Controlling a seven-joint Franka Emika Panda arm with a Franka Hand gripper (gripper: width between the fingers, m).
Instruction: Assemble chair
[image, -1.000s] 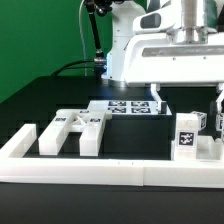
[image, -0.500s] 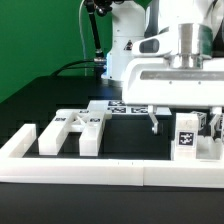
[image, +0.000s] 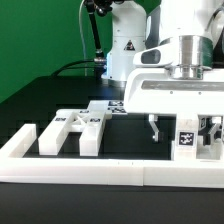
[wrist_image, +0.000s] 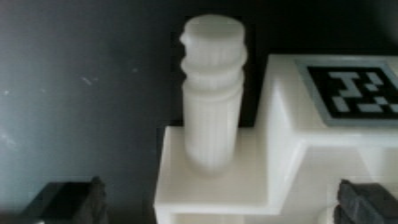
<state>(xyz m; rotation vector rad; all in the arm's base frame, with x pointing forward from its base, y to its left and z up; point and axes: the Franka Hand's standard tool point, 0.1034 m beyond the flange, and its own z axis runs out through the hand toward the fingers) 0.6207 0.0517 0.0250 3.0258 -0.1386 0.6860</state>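
We see the claw (image: 183, 131) spread wide and empty, hanging astride a tagged white chair part (image: 186, 138) at the exterior frame's lower right. Other chair parts (image: 72, 131) lie at lower left on the black surface (image: 125, 142).

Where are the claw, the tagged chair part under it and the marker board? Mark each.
claw (image: 185, 130), exterior view, midway between its fingertips.
tagged chair part (wrist_image: 349, 86), wrist view, on its tag.
marker board (image: 113, 106), exterior view, on its printed top.
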